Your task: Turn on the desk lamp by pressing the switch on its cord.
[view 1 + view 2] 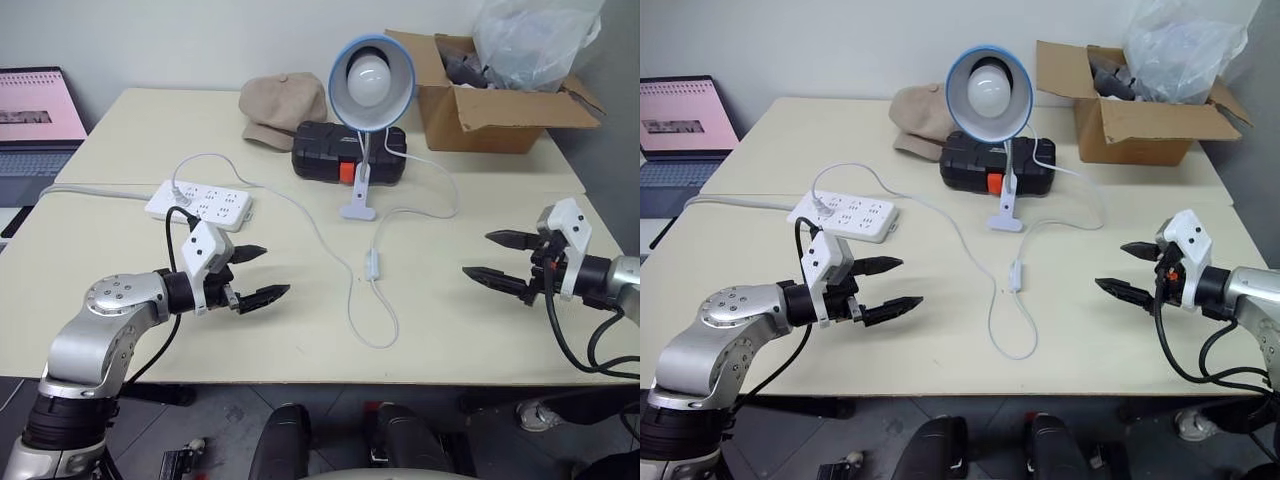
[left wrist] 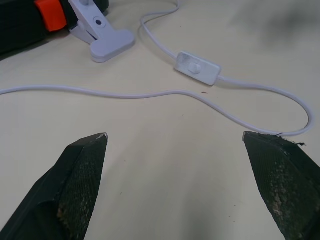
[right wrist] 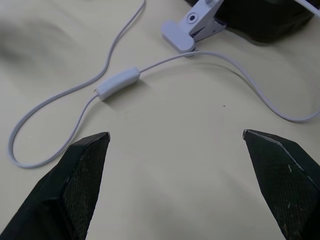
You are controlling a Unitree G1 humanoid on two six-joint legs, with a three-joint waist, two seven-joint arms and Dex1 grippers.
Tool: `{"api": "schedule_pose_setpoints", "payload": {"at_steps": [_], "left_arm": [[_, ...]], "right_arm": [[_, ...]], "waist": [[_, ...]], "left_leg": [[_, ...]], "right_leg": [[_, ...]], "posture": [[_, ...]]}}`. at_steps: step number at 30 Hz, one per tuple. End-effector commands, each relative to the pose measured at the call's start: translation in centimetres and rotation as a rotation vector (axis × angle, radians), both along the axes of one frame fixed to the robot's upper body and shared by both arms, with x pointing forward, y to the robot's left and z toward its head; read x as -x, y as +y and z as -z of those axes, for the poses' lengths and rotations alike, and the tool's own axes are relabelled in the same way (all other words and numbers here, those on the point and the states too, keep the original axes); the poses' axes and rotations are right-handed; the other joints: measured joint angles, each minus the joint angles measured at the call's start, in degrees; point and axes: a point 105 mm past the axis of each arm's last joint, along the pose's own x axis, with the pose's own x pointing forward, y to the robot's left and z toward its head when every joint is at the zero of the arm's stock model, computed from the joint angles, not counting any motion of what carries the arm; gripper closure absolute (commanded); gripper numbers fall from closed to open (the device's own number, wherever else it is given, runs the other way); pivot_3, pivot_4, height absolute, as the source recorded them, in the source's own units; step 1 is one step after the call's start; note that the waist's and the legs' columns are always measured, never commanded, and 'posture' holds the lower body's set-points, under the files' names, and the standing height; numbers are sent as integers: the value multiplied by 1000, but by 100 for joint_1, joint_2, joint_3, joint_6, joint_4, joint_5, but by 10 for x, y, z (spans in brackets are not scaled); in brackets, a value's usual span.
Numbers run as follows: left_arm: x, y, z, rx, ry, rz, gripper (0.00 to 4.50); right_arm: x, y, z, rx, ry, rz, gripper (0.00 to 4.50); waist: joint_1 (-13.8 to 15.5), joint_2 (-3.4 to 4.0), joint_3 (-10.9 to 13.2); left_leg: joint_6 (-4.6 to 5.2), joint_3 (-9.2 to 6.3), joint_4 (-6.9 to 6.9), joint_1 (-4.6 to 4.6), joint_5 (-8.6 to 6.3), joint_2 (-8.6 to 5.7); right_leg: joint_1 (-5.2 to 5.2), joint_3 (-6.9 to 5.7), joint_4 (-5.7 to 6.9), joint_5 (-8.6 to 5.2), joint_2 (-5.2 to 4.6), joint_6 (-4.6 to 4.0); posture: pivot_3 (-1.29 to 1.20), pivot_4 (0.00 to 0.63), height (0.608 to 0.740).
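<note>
From the head camera: desk lamp (image 1: 371,78) stands mid-table, its cord (image 1: 352,300) looping nearward; left gripper (image 1: 257,273) and right gripper (image 1: 497,258) hover released, empty. Wrist cameras: inline switch (image 2: 198,68) lies ahead between spread fingers (image 3: 82,170).

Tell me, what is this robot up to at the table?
It is set to switch on the small clip-on lamp with the round light-blue shade, whose white bulb looks unlit. The small white inline switch on its thin white cord lies untouched on the cream table, between the two arms. The left gripper and right gripper both hover open above the table, holding nothing.
</note>
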Motion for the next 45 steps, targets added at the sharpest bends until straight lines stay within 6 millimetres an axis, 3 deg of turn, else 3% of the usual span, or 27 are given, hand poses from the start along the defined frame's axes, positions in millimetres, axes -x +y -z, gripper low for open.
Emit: {"api": "schedule_pose_setpoints", "payload": {"at_steps": [1,7,11,16,22,26,34,45], "left_arm": [[1,-1,-11,-3,-58,34,0],[12,-11,-15,7,-39,131,0],[18,-14,-15,-8,-19,177,0],[14,-16,-9,-65,-46,196,0],[14,-21,-1,-111,-67,231,0],[14,-26,3,-114,-81,243,0],[15,-31,4,-117,-103,253,0],[18,-31,10,-120,-105,249,0]], "right_arm": [[-2,6,-13,-24,-32,-6,14],[3,15,-8,-43,79,10,14],[-4,21,-8,-84,158,67,14],[-19,47,-8,-194,290,91,14],[-38,75,10,-257,542,165,14],[-55,89,18,-282,593,220,14],[-70,117,29,-274,667,217,14],[-82,130,39,-267,703,225,14]], "waist": [[6,0,0],[7,0,0],[-9,0,0],[-14,0,0],[-9,0,0],[-1,0,0],[-13,1,0],[-22,1,0]], "left_leg": [[0,-1,0,0,0,0],[0,0,-1,-6,0,-1],[0,0,-1,-5,0,0],[0,-2,-1,0,0,3],[0,3,-3,-11,0,1],[1,3,-3,-31,0,0],[2,4,-3,-34,0,2],[2,5,-3,-35,0,2]], "right_leg": [[0,-2,0,0,0,0],[0,-1,-5,-1,-1,0],[-3,0,-2,0,-1,0],[-3,0,2,0,4,-2],[-11,3,0,1,3,-3],[-28,1,-1,0,2,-3],[-33,0,1,1,5,-2],[-34,1,1,1,5,-2]], "posture": [[0,150,740],[0,150,740],[0,150,740],[0,150,740],[0,150,740],[0,150,740],[0,150,740],[0,150,740]]}}
